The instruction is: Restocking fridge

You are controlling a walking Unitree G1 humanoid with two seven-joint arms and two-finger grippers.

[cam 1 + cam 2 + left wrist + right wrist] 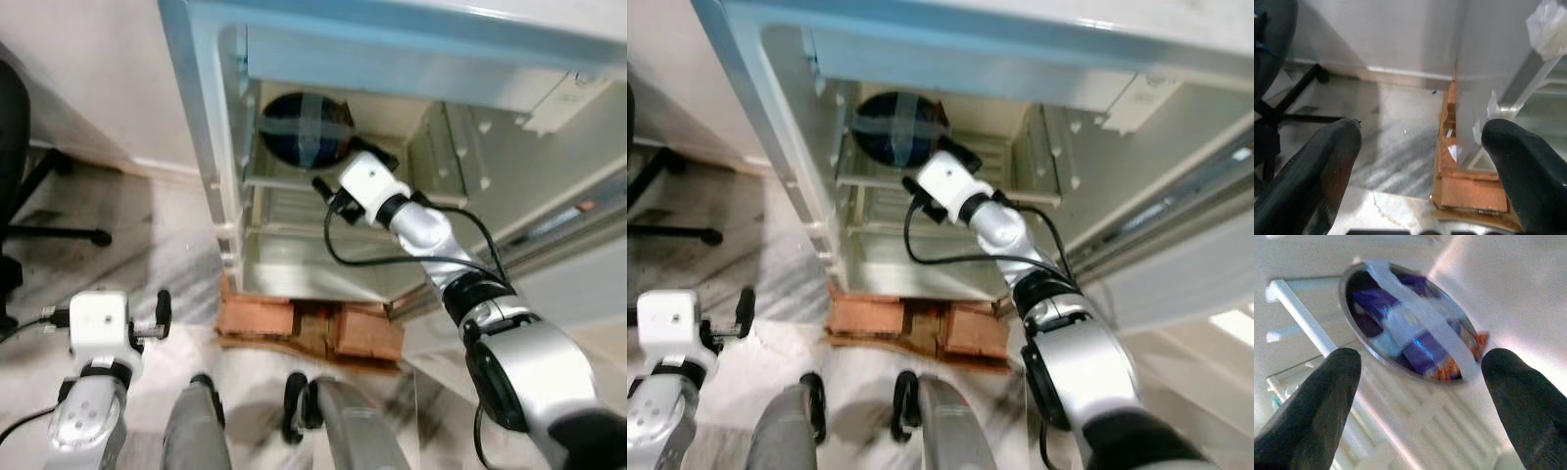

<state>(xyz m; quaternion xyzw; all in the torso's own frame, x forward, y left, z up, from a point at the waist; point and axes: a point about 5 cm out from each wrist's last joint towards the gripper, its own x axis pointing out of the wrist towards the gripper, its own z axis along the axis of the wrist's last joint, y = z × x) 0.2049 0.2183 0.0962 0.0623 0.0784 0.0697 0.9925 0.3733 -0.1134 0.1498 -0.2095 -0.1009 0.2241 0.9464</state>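
Black office chair [15, 186], brick stack [313, 331]

A round steel-rimmed bowl [1410, 323], sealed with pale translucent tape over glossy purple and orange packets, sits on a white wire shelf [1415, 431] inside the smooth white plastic fridge [323, 245]. Rough reddish bricks [323, 333] support the cabinet on polished grey-veined marble floor [1396, 147]. Matt black fingers [1312, 406] frame the bowl.
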